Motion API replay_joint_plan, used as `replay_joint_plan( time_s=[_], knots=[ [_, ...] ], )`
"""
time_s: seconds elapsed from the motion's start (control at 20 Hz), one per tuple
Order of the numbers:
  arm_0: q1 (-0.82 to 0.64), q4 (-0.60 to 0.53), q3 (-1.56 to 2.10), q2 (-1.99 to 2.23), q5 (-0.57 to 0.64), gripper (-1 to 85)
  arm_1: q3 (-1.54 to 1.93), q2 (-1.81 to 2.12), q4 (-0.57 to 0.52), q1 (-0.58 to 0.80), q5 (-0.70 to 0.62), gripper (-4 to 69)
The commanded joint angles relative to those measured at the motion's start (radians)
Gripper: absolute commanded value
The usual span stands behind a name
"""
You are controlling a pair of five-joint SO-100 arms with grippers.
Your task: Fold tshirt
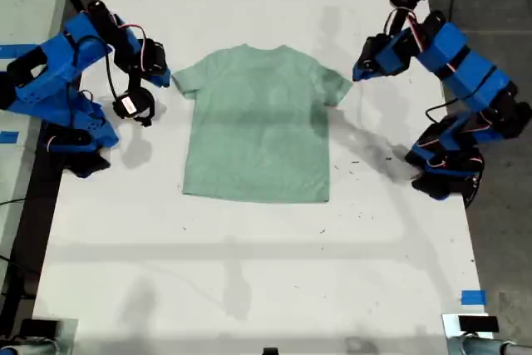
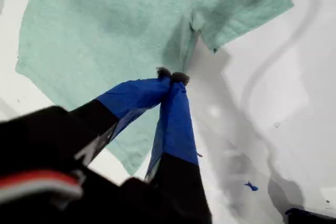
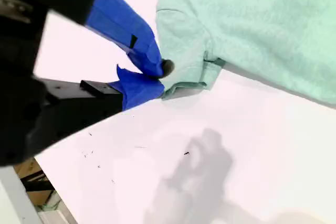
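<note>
Both grippers — first [image 2: 172,76] jaws together above tshirt [image 2: 131,30] | second [image 3: 157,74] clamped on sleeve edge — pinched cloth hidden.

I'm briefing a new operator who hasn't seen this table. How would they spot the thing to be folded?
On the white table, look midway between the two blue arms. The tshirt lies flat there, collar toward the exterior view's top. It is the only pale mint-green fabric; everything else is white tabletop or blue and black hardware.
</note>
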Motion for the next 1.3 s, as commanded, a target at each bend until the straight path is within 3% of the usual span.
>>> replay_joint_plan(
  time_s=[0.0,0.5,0.7,0.8,1.25],
  knots=[
    [-0.083,0.052,-0.199,-0.14,0.074,0.0,-0.175,-0.1,0.02,0.072,-0.091,-0.7],
    [-0.23,0.169,-0.583,-0.492,0.186,0.0,-0.416,-0.305,0.063,0.212,-0.225,-0.3],
    [-0.219,0.166,-0.595,-0.514,0.184,0.0,-0.377,-0.362,0.081,0.233,-0.305,15.8],
    [-0.213,0.167,-0.595,-0.512,0.184,0.0,-0.316,-0.37,0.038,0.239,-0.324,26.1],
    [-0.202,0.175,-0.595,-0.505,0.186,0.0,0.046,-0.502,-0.376,0.233,-0.425,25.5]
  ],
)
